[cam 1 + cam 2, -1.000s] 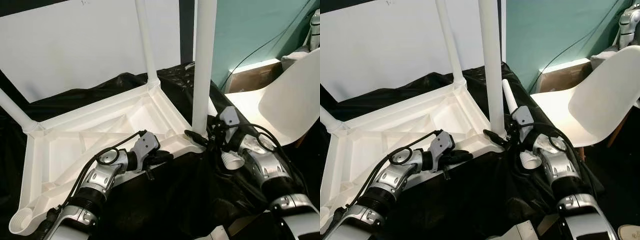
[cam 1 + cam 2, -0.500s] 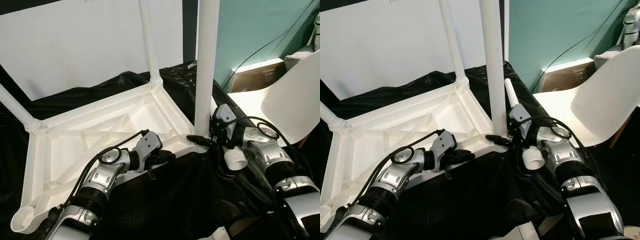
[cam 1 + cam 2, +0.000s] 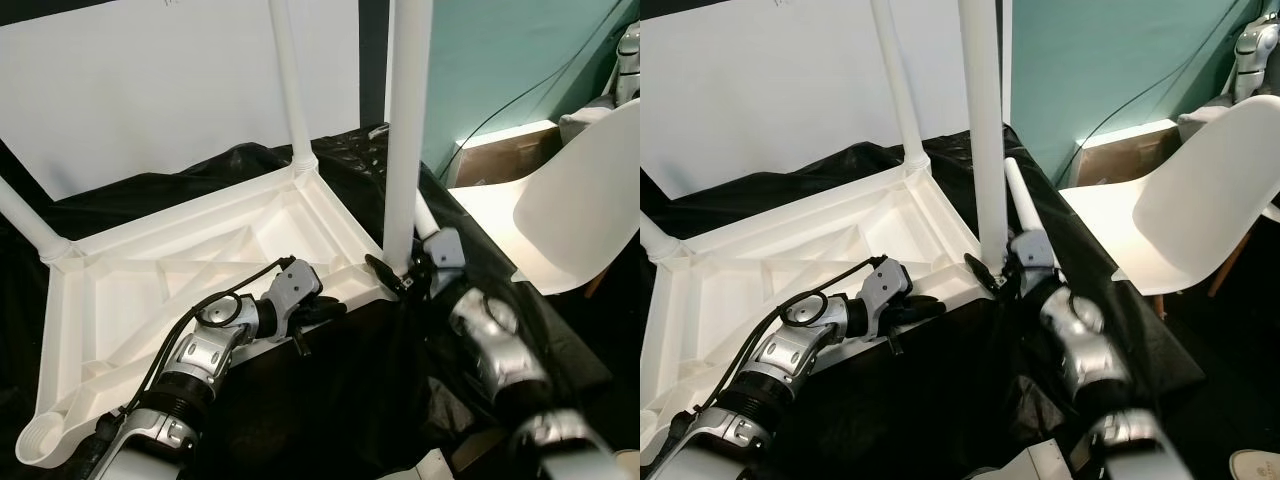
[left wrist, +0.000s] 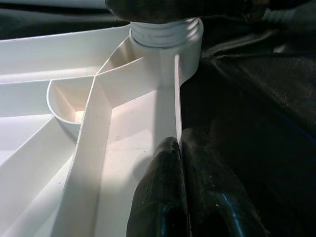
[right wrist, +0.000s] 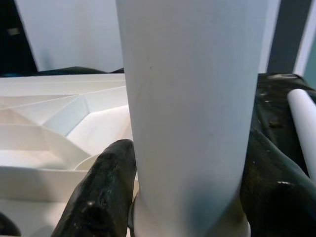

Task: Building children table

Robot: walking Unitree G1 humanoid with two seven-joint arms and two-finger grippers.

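The upturned white table top (image 3: 180, 270) lies on the black-draped counter (image 3: 940, 400), three legs fitted; right tool (image 3: 1002, 272), since shifted nearer, clasps the near-right leg (image 3: 405, 130) at its socket, apparently screwing it home, while left tool (image 4: 180, 197) pinches the rim.

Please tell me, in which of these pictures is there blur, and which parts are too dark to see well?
Left eye view: the right arm is smeared by motion blur, while the table frame stays sharp. Left wrist view: the black cloth is almost featureless shadow. Right wrist view: the table leg is close and soft, and the end effector fingers beside it are dark.
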